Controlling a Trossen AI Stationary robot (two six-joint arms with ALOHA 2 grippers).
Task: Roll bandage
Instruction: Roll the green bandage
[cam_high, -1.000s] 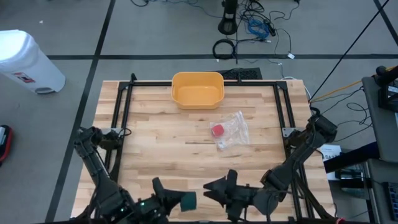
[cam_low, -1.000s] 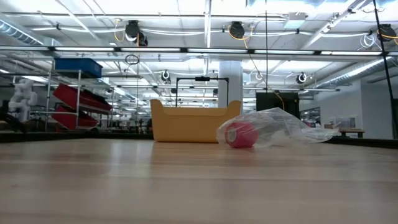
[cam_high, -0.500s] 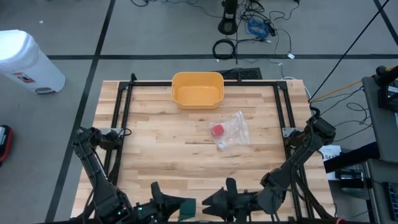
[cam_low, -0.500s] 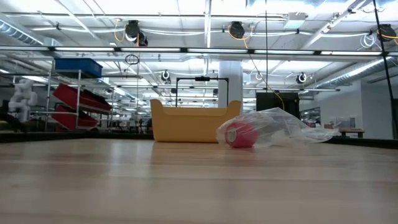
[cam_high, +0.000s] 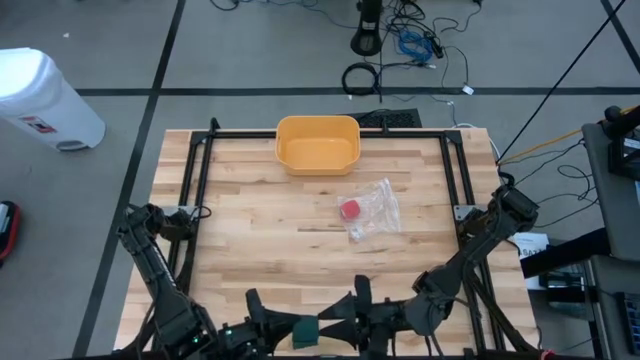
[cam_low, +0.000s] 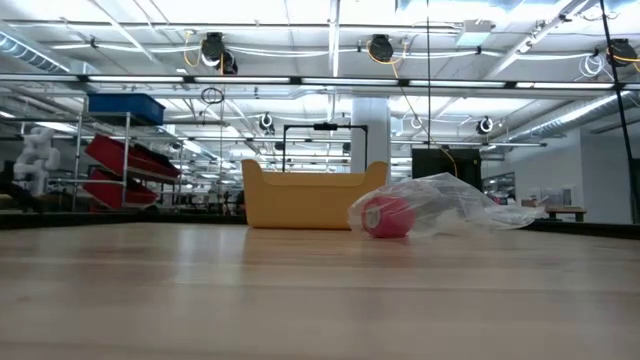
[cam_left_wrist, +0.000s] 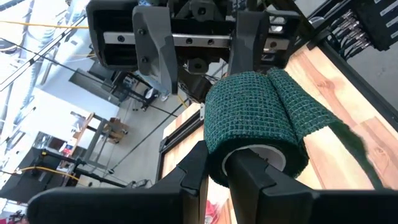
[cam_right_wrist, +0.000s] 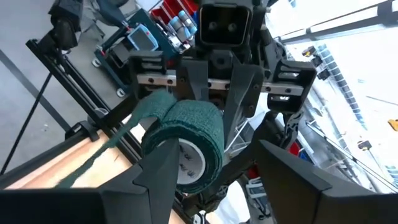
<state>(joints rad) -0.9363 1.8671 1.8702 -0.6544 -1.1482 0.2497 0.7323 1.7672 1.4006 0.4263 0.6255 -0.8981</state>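
Down at the near edge of the bench (cam_high: 250, 235), the two arms met nose to nose. The left tool (cam_left_wrist: 214, 171) was clamped narrow on the green bandage (cam_left_wrist: 255, 121), its fingers (cam_left_wrist: 249, 168) pinching the roll through the white core, and it held the roll up off the wood. In the high view the bandage (cam_high: 305, 330) showed as a small dark-green block between the two tools, close to the bench's front edge and about midway along it. A loose tail of green wrap ran off the roll and hung down toward the planks, seen in both wrist views. The right tool (cam_right_wrist: 205, 168) stood wide, one finger at the roll and the other off to the side of it; in the right wrist view the bandage (cam_right_wrist: 186, 140) sat behind the left-hand finger with the left tool's body straight behind. From above the right tool (cam_high: 345, 320) lay just beside the roll, and the left tool (cam_high: 270, 325) touched it from the other side. Farther back, well apart from the arms, a yellow bin (cam_high: 317, 145) sat at the far edge, and a clear bag (cam_high: 375, 210) with a red ball (cam_high: 349, 210) inside lay between the bin and the tools, right of middle. The low view showed the bin (cam_low: 300, 195), the bag (cam_low: 450, 205) and the ball (cam_low: 388, 216), but neither arm.
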